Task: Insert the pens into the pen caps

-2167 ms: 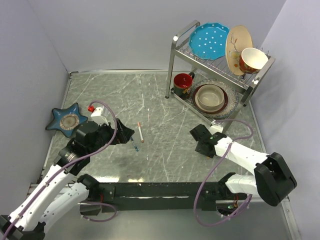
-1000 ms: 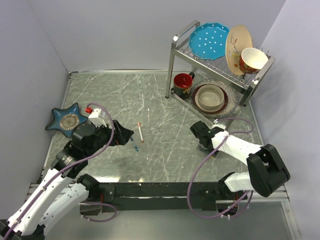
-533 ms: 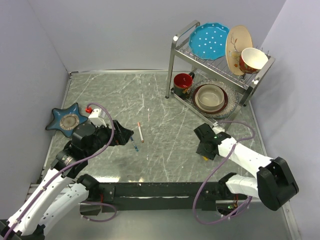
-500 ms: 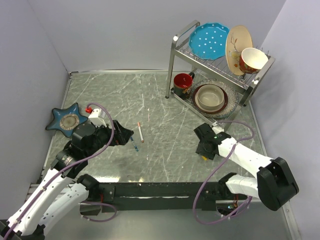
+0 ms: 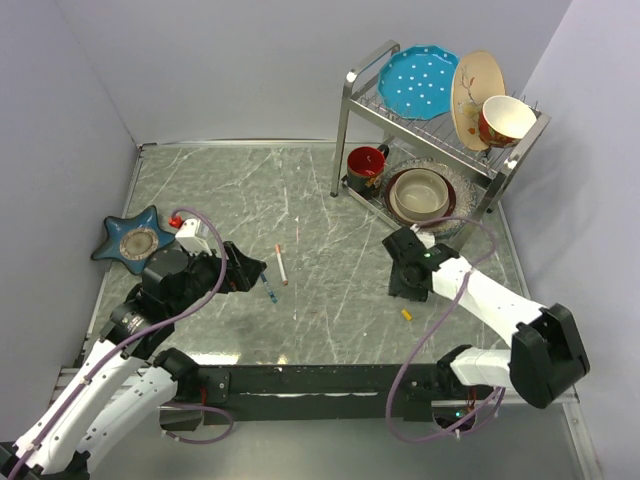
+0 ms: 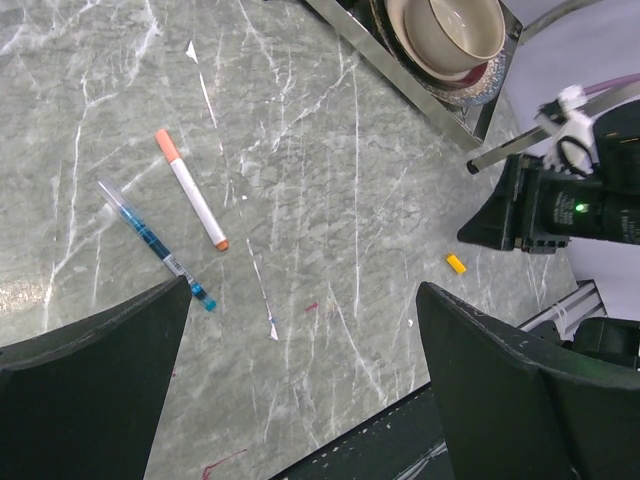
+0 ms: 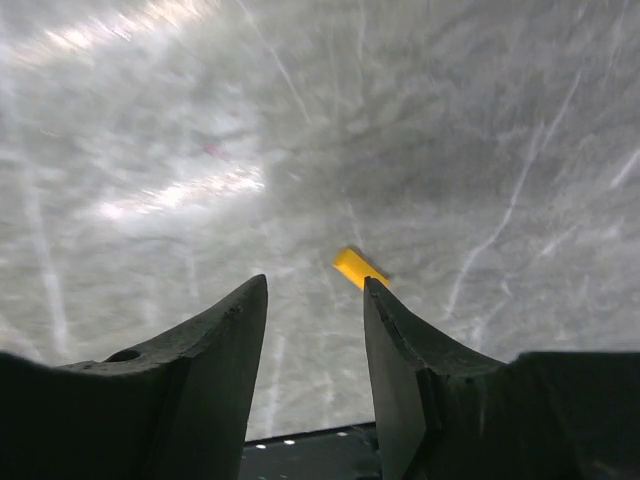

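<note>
1. Top external view: the small yellow-orange plastic pen cap (image 5: 406, 314) lies on the grey marbled surface (image 5: 330, 215), near the right end effector (image 5: 398, 288) but apart from it.
2. The right end effector's fingers (image 7: 225, 340) stand parted, nothing between them.
3. The left end effector (image 6: 305, 290) is spread wide and empty, above the slim blue-teal pen (image 6: 155, 244) and the orange-tipped white pen (image 6: 190, 189), which lie near each other without touching.

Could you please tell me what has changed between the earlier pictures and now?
The right hand drew back toward the rack, uncovering the yellow cap, which lies loose just ahead of it. The left hand, white pen and blue pen stayed put.
</note>
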### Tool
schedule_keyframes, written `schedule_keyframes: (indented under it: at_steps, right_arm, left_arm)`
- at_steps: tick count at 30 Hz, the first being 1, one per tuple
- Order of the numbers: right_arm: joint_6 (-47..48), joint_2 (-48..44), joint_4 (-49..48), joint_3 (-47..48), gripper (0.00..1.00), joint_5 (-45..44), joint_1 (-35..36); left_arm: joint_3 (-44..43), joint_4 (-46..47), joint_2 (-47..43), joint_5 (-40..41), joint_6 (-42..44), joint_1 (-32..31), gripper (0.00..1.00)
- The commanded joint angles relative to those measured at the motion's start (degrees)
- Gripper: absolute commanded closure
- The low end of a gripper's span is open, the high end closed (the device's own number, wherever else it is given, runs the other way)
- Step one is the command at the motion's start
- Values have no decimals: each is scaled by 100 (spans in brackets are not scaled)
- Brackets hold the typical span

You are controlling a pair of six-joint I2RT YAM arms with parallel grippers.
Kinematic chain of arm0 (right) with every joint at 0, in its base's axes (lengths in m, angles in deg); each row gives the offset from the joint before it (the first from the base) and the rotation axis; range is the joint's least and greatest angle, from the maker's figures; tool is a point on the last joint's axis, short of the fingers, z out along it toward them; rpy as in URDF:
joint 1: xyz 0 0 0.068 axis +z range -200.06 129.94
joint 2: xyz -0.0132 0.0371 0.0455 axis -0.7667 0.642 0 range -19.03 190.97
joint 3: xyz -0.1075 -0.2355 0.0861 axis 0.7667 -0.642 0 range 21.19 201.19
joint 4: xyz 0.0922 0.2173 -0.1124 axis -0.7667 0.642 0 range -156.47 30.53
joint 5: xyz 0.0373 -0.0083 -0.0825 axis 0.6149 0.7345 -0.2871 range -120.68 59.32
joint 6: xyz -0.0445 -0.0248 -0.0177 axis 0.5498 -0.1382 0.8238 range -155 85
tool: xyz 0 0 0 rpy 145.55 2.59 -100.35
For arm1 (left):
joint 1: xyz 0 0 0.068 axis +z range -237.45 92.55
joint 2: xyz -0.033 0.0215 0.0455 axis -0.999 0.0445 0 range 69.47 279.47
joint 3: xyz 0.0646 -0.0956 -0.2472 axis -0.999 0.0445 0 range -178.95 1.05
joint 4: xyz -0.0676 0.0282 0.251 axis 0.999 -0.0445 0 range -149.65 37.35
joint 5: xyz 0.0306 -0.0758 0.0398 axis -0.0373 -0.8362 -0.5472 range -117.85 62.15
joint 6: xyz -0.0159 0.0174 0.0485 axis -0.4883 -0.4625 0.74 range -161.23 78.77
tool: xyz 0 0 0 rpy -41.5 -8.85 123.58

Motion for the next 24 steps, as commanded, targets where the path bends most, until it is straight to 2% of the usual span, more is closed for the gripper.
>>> schedule_keyframes:
  at_steps: [1, 9, 19, 24]
  right_arm:
    - [219, 385, 698, 253, 48, -90, 32]
    - [571, 859, 533, 218, 45, 384, 32]
    - [816, 1387, 428, 280, 47, 384, -117]
    - [1054, 1633, 243, 341, 51, 551, -187]
  left_arm:
    - [17, 183, -11, -44, 77, -9, 1]
    - [17, 200, -19, -70, 103, -9, 1]
    - [9, 192, -37, -61, 112, -9, 1]
    - [8, 191, -63, -53, 112, -9, 1]
